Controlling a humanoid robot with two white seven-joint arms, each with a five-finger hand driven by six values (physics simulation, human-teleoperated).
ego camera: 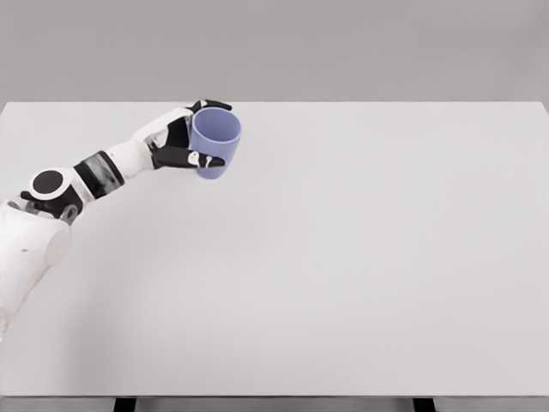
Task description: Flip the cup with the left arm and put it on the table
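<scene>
Left hand [190,142]: fingers clamped around the cup [215,142].
Cup: mouth up, tilted.
Advice: level it, lower gently onto the table [360,257].

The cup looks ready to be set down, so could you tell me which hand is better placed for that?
Left. The left hand already grips the blue cup, opening facing up toward the camera, over the white table. No right arm is in view.

I see a broad, flat white rectangular tabletop [360,275] filling most of the frame, its far edge running across the upper part. Behind it stands a plain grey wall [343,47]. Dark supports [422,404] peek out along the bottom edge.
</scene>
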